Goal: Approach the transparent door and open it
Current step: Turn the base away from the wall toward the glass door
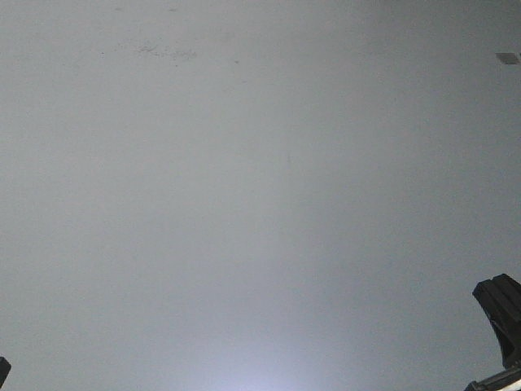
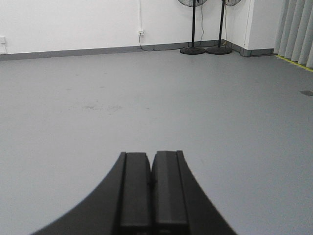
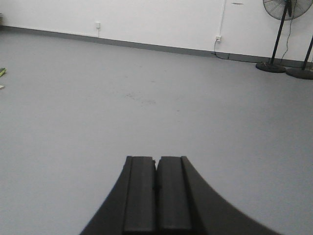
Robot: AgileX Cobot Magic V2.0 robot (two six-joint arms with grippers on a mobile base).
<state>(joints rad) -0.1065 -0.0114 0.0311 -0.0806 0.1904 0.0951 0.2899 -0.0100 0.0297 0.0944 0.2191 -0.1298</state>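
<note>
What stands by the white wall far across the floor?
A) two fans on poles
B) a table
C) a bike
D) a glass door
A: the left wrist view shows one black fan and a second fan standing on round bases against the white wall.

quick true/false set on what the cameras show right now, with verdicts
1. The left gripper is shut with nothing between its fingers. True.
2. The right gripper is clamped on a door handle. False: it is shut and empty, pointing across bare grey floor.
3. Two pedestal fans stand by the white wall in the left wrist view. True.
4. The transparent door fills the front-facing view. False: that view shows only grey floor, and no view shows the door.
</note>
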